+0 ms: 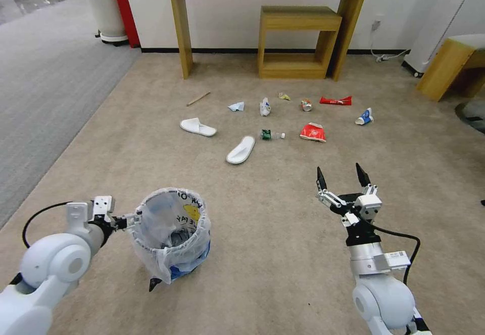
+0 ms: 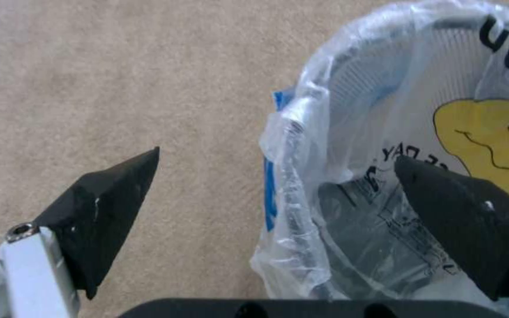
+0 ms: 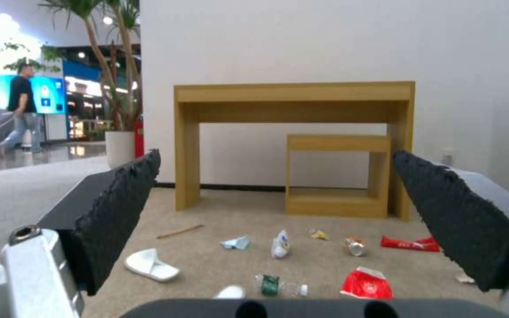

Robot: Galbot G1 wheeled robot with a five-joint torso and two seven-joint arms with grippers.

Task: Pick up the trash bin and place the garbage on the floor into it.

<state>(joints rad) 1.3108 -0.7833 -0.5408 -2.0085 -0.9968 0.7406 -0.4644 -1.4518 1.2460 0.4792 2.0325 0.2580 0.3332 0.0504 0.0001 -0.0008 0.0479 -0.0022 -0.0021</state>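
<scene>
- The trash bin [image 1: 172,236] stands on the floor [image 1: 273,254] close in front, on the left; it is judged light and stiff-walled, though its loose plastic liner [image 2: 301,185] looks slippery
- The left gripper [image 2: 278,207] is spread wide astride the left rim, one finger inside, one outside, nothing yet clamped; the rim is judged the best place to be gripped
- The right gripper [image 1: 342,177] is held raised on the right, fingers parted and empty
- The garbage [image 1: 273,117] is scattered farther off on short, level carpet: slippers, bottles, a can, wrappers
- A wooden table [image 1: 268,1] is set against the white wall beyond
</scene>
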